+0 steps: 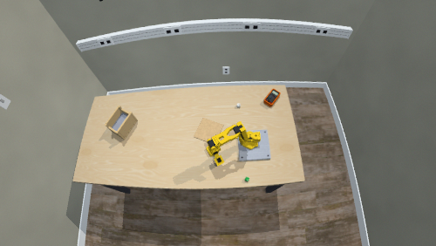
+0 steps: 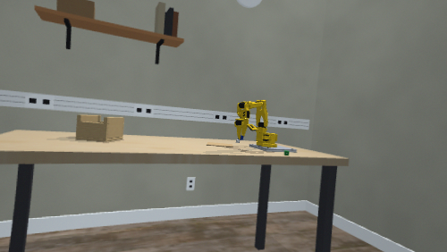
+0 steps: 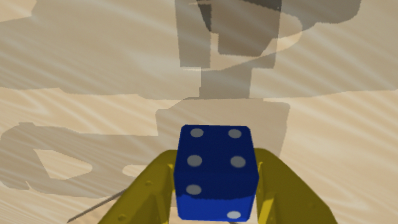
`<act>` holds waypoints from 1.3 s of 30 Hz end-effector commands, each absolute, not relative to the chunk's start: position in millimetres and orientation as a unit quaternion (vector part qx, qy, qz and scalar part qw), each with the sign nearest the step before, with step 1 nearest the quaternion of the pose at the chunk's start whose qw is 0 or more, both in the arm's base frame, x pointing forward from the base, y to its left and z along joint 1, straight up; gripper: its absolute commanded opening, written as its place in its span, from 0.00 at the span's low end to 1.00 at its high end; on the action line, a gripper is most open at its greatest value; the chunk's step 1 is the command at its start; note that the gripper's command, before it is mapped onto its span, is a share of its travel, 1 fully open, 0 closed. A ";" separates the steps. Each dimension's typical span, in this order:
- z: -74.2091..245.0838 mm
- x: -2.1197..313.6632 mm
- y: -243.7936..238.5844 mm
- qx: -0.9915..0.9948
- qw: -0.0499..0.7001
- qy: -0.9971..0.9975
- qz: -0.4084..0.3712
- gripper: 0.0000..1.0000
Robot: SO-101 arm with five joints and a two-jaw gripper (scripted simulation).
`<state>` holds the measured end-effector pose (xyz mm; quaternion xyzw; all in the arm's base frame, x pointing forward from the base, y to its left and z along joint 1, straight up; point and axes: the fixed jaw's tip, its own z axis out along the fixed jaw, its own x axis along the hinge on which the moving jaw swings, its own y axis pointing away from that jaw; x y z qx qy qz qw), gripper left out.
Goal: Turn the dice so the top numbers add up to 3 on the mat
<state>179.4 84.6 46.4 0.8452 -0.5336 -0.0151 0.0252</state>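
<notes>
From the top view I start at the left of the bench (image 1: 153, 174), where an open cardboard box (image 1: 121, 122) sits well apart from everything else. Moving right, the tan mat (image 1: 208, 129) lies near the middle, with nothing on it that I can see. Just right of the mat and toward the front edge is my yellow arm (image 1: 228, 136), reaching from its grey base plate (image 1: 263, 156) out over bare wood. My pincer (image 3: 215, 200) is clamped on the blue die (image 3: 216, 167); on the wrist view the die fills the gap between the yellow jaws, its facing side showing four pips that I can count, with the bench grain and the arm's shadow beyond it. Further right, a green die (image 1: 246, 179) rests near the front edge, off the mat. A white die (image 1: 238, 105) sits toward the back, also off the mat. An orange multimeter (image 1: 271, 98) lies at the far right rear corner.
</notes>
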 end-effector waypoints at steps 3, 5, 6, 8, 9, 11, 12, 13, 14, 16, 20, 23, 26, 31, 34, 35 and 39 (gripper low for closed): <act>44.0 157.7 60.5 0.827 0.003 -0.562 -0.002 0.00; 41.4 150.8 54.6 0.822 0.003 -0.570 -0.002 0.00; 40.2 147.9 52.3 0.819 0.003 -0.573 -0.002 0.00; 38.3 143.7 49.0 0.816 0.002 -0.578 -0.002 0.00; 37.7 142.3 47.9 0.815 0.002 -0.579 -0.002 0.00; 37.1 140.9 46.9 0.814 0.002 -0.581 -0.002 0.00; 37.0 140.7 46.7 0.814 0.002 -0.581 -0.002 0.00; 37.0 140.7 46.7 0.814 0.002 -0.581 -0.002 0.00; 37.0 140.7 46.7 0.814 0.002 -0.581 -0.002 0.00; 37.0 140.7 46.7 0.814 0.002 -0.581 -0.002 0.00; 37.0 140.7 46.7 0.814 0.002 -0.581 -0.002 0.00; 37.0 140.7 46.7 0.814 0.002 -0.581 -0.002 0.00; 37.0 140.7 46.7 0.814 0.002 -0.581 -0.002 0.00; 37.0 140.7 46.7 0.814 0.002 -0.581 -0.002 0.00; 36.2 139.1 45.5 0.811 -0.004 -0.585 0.003 0.00; 36.2 139.1 45.5 0.811 -0.004 -0.585 0.003 0.00; 36.2 139.1 45.5 0.811 -0.004 -0.585 0.003 0.00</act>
